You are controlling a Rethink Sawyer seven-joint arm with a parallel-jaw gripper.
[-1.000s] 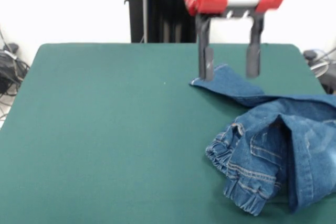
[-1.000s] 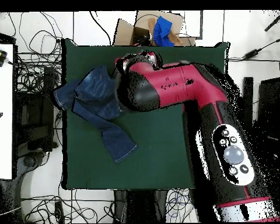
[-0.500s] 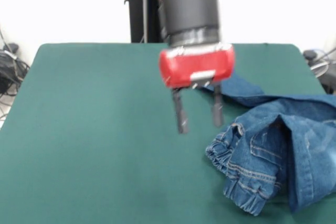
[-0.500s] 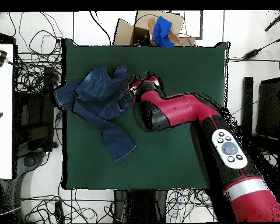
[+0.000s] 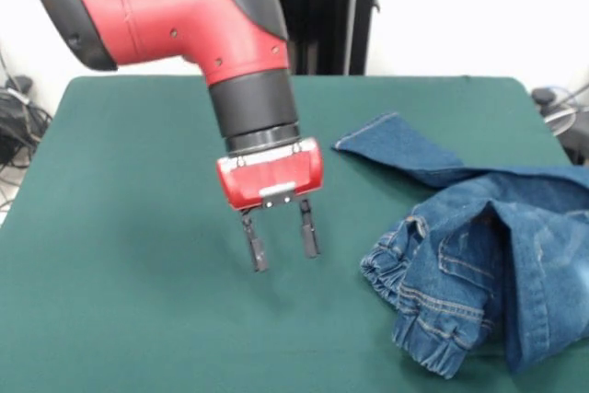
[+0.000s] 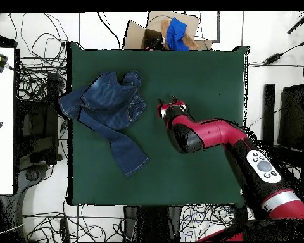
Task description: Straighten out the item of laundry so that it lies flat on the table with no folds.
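Note:
The blue denim jeans (image 5: 488, 264) lie crumpled at the right of the green table (image 5: 138, 227) in the front view. One leg stretches toward the far middle, and the waistband end is bunched and folded near the front. In the overhead view the jeans (image 6: 107, 107) lie at the table's upper left, one leg pointing down-right. My gripper (image 5: 281, 238) is open and empty. It hangs above bare cloth to the left of the jeans, apart from them. In the overhead view the gripper (image 6: 166, 102) is right of the jeans.
A cardboard box with a blue cloth (image 6: 173, 31) stands beyond the table's top edge in the overhead view. Cables (image 6: 34, 82) lie on the floor around the table. A white bench (image 6: 1, 120) stands at the left.
My gripper has moved toward the table's middle and farther from the front camera, and dropped lower. It stayed open. The jeans have not moved.

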